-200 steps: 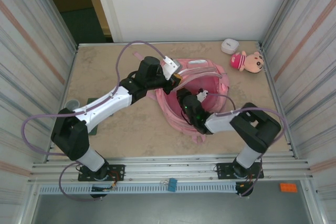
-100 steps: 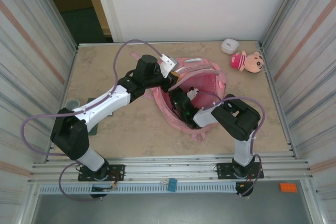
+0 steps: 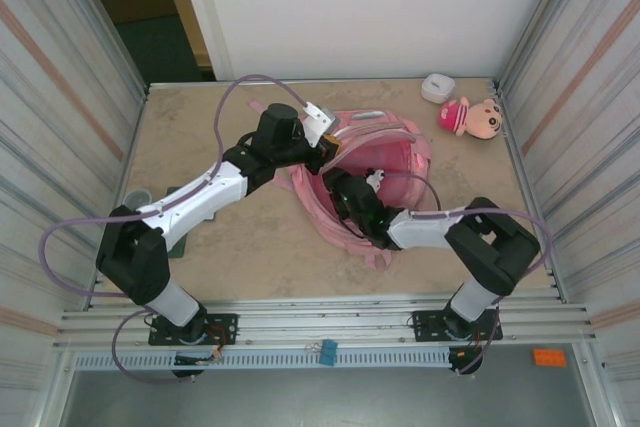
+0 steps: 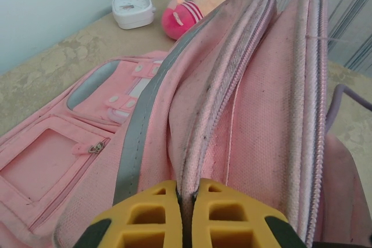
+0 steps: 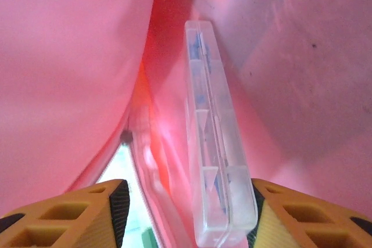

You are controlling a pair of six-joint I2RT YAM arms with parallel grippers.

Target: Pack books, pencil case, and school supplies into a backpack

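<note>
The pink backpack [image 3: 405,152] lies in the middle of the table with its mouth held apart. My left gripper [image 3: 328,150] is shut on the zip edge of the backpack [image 4: 256,114], its yellow fingers [image 4: 145,216] pinching the fabric seam. My right gripper [image 3: 337,185] reaches inside the mouth. In the right wrist view a clear plastic case [image 5: 212,143] with blue items stands on edge against the pink lining. My right gripper [image 5: 186,213] is open; the case leans by the right finger [image 5: 302,210], with a gap to the left one. The books are out of view.
A pink-bodied plush doll [image 3: 472,115] and a small white box [image 3: 437,87] sit at the back right, seen again as doll [image 4: 195,7] and box [image 4: 133,10]. A dark green flat thing [image 3: 178,245] lies under the left arm. Striped curtains close both sides.
My right gripper has pushed further into the backpack's mouth and its jaws have spread apart from the clear case. The left gripper keeps its hold on the zip edge.
</note>
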